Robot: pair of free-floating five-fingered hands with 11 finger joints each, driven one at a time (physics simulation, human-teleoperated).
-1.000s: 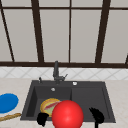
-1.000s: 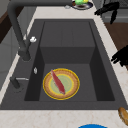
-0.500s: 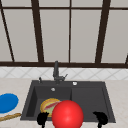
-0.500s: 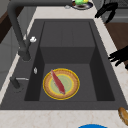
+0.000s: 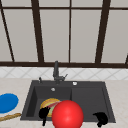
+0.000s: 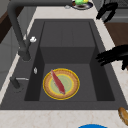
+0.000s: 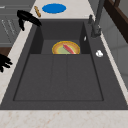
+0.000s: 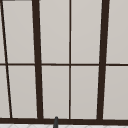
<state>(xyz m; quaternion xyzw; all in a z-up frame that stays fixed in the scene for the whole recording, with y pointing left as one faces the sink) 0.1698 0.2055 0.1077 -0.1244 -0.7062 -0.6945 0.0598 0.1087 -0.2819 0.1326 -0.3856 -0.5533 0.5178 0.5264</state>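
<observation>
My left hand (image 5: 44,113) hangs at the front rim of the sink (image 5: 105,100), over the basin side, fingers stretched out nearly straight, nothing in them. From the left side camera it is the hand with fingers stretched out flat over the sink's front edge (image 6: 112,56), pointing inward across the basin, holding nothing. My right hand (image 5: 101,118) hovers at the front rim too, further along over the drainboard half, fingers loosely bent and empty; the right side camera catches its fingertips at the picture's edge (image 7: 5,62).

Out from the left hand now: the nearest thing is the plate (image 6: 61,84), yellow-rimmed with a green middle, flat on the basin floor. It lies below my left hand and further in toward the faucet (image 6: 18,32), well apart from the fingers. Across it lies a red strip (image 6: 58,82), I cannot tell what it is, its long axis running slantwise, roughly along the sink's length. The left hand is clearly the nearer one; the right sits past the basin's dividing wall.

A big red ball (image 5: 67,114) looms in the front view between my two hands. On the desk to the left lie a blue disc (image 5: 8,102) and a wooden stick (image 5: 10,117).
</observation>
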